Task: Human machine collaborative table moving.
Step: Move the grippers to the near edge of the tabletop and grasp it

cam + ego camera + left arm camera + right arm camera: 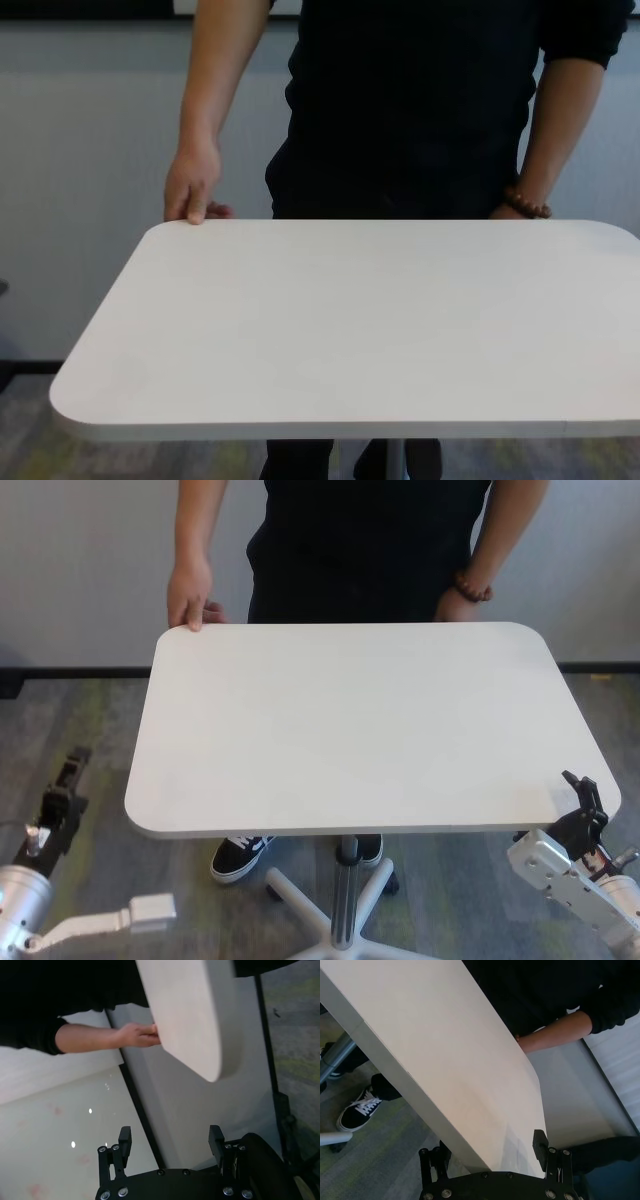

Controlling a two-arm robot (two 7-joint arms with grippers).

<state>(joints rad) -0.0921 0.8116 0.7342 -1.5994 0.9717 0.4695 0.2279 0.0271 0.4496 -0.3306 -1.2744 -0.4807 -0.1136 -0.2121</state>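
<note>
The white table (350, 730) stands on a silver post (346, 890) in front of me; it also shows in the chest view (350, 320). The human (370, 550) in a black top stands at its far side, one hand (190, 595) on the far left corner, the braceleted wrist (472, 587) at the far right edge. My left gripper (68, 780) is open and empty, left of the table's near left corner and apart from it (170, 1141). My right gripper (585, 798) is open at the near right corner, with the tabletop's edge (445, 1050) between its fingers.
The table's white star base (300, 900) spreads over grey carpet below the near edge. The human's black shoe (240, 855) sits next to the base. A pale wall with a dark skirting strip (70, 672) runs behind.
</note>
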